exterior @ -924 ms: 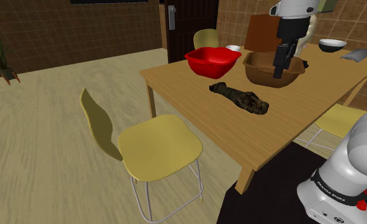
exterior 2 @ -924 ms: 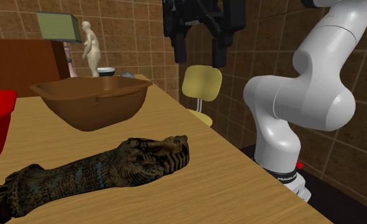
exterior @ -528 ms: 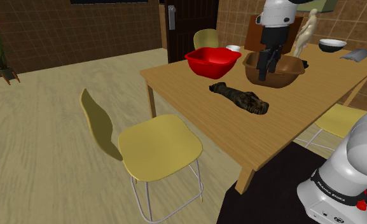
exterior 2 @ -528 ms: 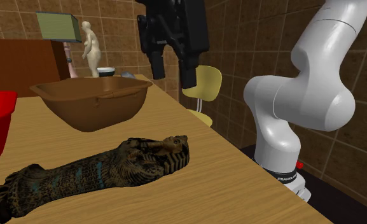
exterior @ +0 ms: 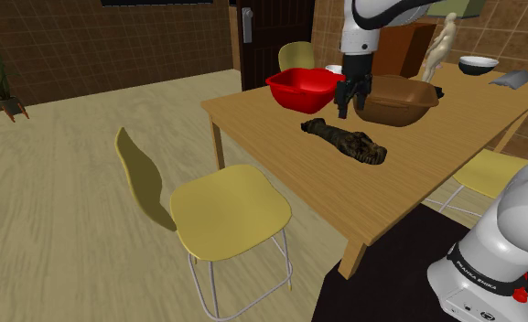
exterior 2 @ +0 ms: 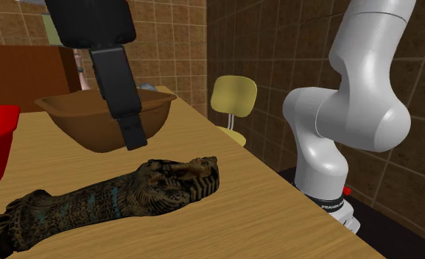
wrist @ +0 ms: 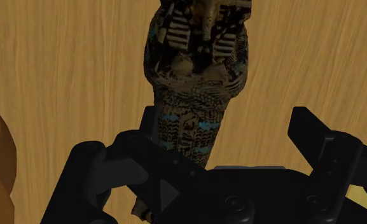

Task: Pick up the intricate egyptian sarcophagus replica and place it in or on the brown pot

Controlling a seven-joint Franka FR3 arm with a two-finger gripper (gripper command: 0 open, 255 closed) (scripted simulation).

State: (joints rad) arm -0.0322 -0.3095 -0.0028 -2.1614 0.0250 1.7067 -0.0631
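Gripper [exterior: 344, 110] [exterior 2: 135, 140] [wrist: 225, 118] fingers stand apart, and we see nothing clasped between them. It hangs fingers-down over the desk [exterior: 280, 128], a little above the sarcophagus replica [exterior: 344, 140] [exterior 2: 122, 195] and not touching it. In the wrist view the replica's patterned body [wrist: 198, 63] runs between the two fingers, its striped headdress pointing away from the hand. We find this dark, gold-and-blue figure lying flat on the desk, near the brown pot [exterior: 399, 99] [exterior 2: 104, 114]. A red bowl [exterior: 300, 87] sits beside the pot, and a yellow chair [exterior: 225, 206] stands near the desk.
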